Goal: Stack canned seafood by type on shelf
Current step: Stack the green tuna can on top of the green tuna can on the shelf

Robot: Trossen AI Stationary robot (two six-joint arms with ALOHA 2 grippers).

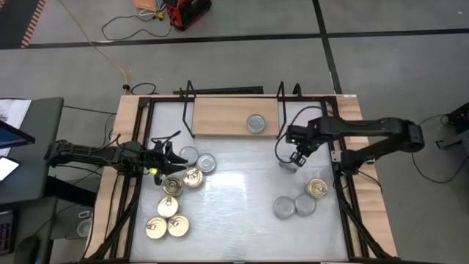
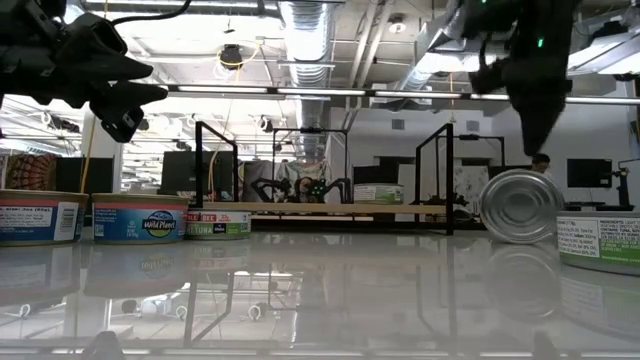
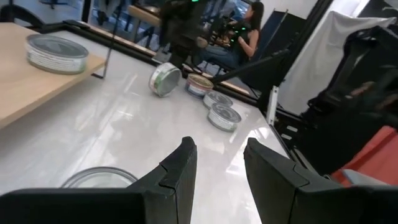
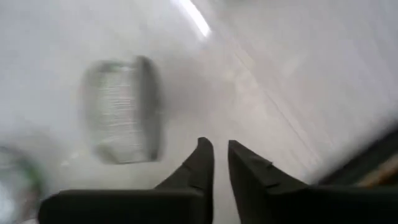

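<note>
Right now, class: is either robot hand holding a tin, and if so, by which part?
Neither. The left hand is open and empty. The right hand grips nothing; a silver tin stands on edge on the table beside it.

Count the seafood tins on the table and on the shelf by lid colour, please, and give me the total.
Gold-lid tins: 6
Silver-grey-lid tins: 5, one of them on the shelf
Tin standing on its edge, lid colour not clear: 1
Total: 12
</note>
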